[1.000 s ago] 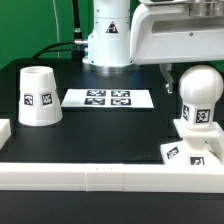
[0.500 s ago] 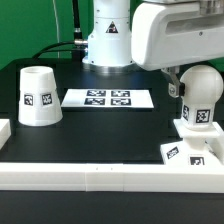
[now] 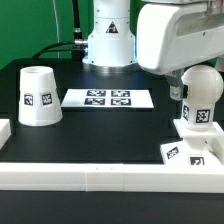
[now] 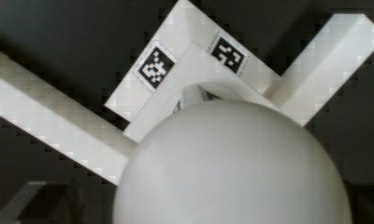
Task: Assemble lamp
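The ball-shaped bulb (image 3: pixel 203 100) stands upright on the squat base (image 3: pixel 192 150) at the exterior view's right, against the white rail. My gripper (image 3: pixel 199 86) hangs straight over the bulb. One dark finger (image 3: pixel 176 88) shows beside the bulb's left side, a little apart from it; the other finger is hidden behind the bulb. In the wrist view the bulb (image 4: pixel 228 160) fills the near field and sits between the fingers, which show at the lower corners, with the tagged base (image 4: pixel 166 65) under it. The cup-like shade (image 3: pixel 40 97) stands alone at the exterior view's left.
The marker board (image 3: pixel 108 98) lies flat in the middle, before the arm's pedestal (image 3: pixel 108 40). A long white rail (image 3: pixel 100 176) runs along the front edge, with a short block at the exterior view's far left (image 3: pixel 4 130). Rail arms (image 4: pixel 42 100) flank the base.
The hand has turned nearly in place. The lamp parts have not moved.
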Controlling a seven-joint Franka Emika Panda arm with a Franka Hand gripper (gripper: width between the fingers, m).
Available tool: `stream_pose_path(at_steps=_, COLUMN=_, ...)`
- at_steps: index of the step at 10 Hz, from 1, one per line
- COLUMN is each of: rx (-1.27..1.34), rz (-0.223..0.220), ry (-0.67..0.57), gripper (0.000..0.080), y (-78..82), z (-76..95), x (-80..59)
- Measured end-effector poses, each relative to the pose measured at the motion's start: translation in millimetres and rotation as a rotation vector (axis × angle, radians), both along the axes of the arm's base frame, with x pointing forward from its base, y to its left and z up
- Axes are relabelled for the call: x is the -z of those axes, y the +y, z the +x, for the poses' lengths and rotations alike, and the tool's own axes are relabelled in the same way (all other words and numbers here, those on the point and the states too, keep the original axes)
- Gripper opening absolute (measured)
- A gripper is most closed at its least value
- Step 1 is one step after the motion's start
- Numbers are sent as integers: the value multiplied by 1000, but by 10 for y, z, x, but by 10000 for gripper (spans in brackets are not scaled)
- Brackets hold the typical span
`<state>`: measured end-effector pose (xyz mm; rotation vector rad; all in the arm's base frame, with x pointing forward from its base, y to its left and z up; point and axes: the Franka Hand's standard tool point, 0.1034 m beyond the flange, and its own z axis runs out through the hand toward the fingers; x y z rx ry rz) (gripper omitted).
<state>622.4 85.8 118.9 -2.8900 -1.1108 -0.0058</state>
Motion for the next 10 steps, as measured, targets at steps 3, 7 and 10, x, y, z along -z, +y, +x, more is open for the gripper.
stream_pose_path(at_steps=3, rx=-340, rz=-38, ry=-29, gripper=699, y=27, z=27, x=-5)
stream_pose_path(at_steps=7, rx=-710, rz=-67, ry=-24, gripper=699, y=94, z=29, x=13)
stream_pose_path(at_steps=10, rx=-870, rz=-80, ry=-27, gripper=699, y=160, z=25, x=16)
